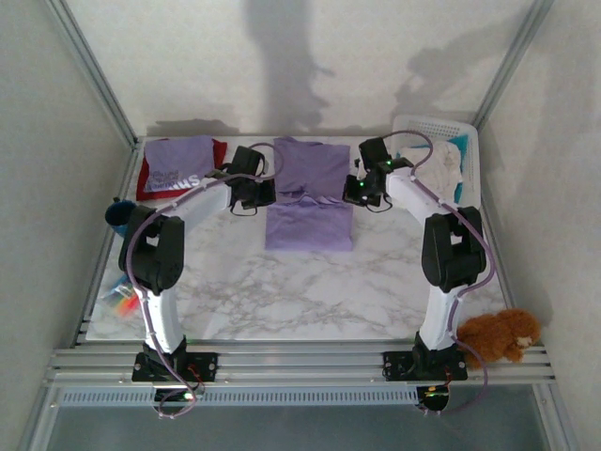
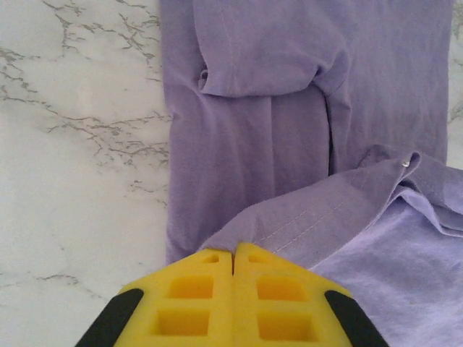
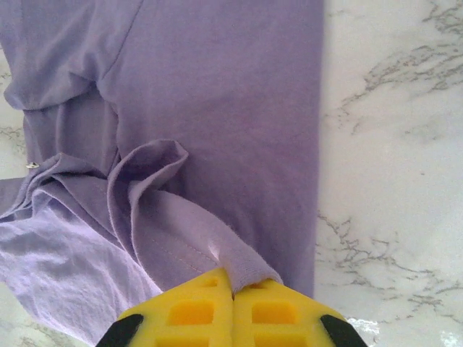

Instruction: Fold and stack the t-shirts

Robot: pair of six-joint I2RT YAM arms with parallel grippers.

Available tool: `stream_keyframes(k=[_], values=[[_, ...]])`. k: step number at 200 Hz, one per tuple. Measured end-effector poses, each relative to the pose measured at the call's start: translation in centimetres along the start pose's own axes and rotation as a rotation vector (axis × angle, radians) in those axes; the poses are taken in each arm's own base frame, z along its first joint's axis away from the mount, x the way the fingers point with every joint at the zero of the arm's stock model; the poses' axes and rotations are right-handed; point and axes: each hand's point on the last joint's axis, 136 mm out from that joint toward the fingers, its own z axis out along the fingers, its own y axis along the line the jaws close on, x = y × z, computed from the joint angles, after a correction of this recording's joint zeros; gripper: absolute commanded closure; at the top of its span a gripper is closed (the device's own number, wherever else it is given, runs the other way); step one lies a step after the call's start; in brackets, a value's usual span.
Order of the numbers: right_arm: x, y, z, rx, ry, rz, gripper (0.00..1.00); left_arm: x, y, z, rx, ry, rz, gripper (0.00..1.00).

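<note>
Folding is proceeding: left gripper (image 2: 233, 254) and right gripper (image 3: 231, 280) are each pinching the shirt's (image 1: 310, 225) hem, mid-tabletop toward the far edge. Next move, as judged: carrying both corners across evenly.

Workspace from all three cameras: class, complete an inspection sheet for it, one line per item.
Surface: marble table.
Job's things: plain lavender t-shirt mid-table, partly folded; lettered lavender t-shirt lying on red t-shirt, far left.
Clutter: white basket holding cloth, far right; brown plush toy, near right.
Grippers: left pincer and right pincer each shut on the plain shirt's fabric.
Cables: purple cables along both arms.
Surroundings: pale walls, aluminium frame.
</note>
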Motion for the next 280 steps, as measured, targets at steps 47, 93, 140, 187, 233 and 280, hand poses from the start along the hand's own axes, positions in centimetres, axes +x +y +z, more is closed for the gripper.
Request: stream_keyframes(k=[47, 93, 140, 187, 233, 280], values=[[-0.5, -0.8, 1.1, 0.004, 0.009, 0.007, 0.82, -0.2, 0.5, 0.6, -0.008, 0.004, -0.004, 0.89], [-4.5, -1.3, 0.4, -0.002, -0.026, 0.002, 0.23, -3.2, 0.8, 1.3, 0.001, -0.030, -0.008, 0.61], [-7.0, 1.0, -4.8, -0.040, -0.126, -0.027, 0.28, -9.2, -2.4, -3.3, 0.074, -0.184, 0.016, 0.61], [2.6, 0.1, -4.3, -0.001, 0.020, 0.007, 0.30, -1.4, -0.1, -3.1, 0.037, -0.059, -0.009, 0.60], [10.6, -1.8, -2.7, 0.068, 0.146, 0.024, 0.34, 6.7, 1.9, -2.5, -0.009, 0.080, -0.023, 0.58], [14.1, -3.5, -0.7, 0.099, 0.210, 0.055, 0.38, 10.1, 2.2, -2.3, -0.028, 0.120, -0.014, 0.57]])
